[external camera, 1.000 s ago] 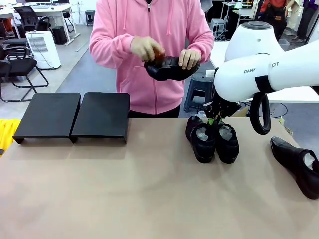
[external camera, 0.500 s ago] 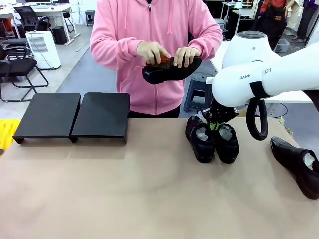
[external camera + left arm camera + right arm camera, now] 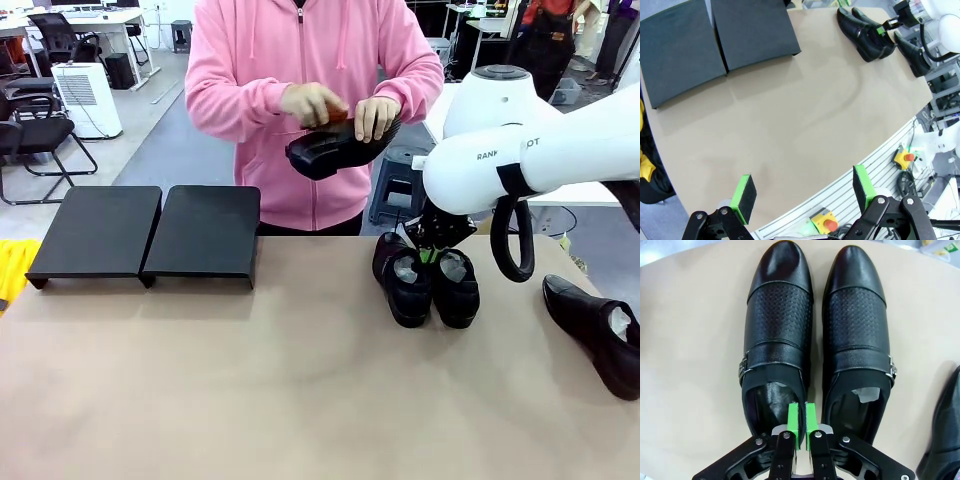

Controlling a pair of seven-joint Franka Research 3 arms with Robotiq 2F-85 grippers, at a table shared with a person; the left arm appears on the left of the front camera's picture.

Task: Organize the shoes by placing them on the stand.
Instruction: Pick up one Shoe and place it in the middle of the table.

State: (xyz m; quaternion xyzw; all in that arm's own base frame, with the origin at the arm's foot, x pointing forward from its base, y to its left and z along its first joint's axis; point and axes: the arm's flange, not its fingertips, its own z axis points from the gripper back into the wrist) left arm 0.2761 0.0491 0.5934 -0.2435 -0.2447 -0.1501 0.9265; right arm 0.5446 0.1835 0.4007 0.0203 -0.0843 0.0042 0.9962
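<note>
Front view: the stand sits at the far left of the table, well apart from the pair of shoes lying side by side right of centre, a third shoe near the right edge, and a fourth shoe held in the person's hands above the far side. Right gripper is at the pair's heel end, green pads drawn almost together at the adjoining inner collars; whether leather is pinched cannot be told. Left gripper hangs released, pads wide apart, above the tabletop.
</note>
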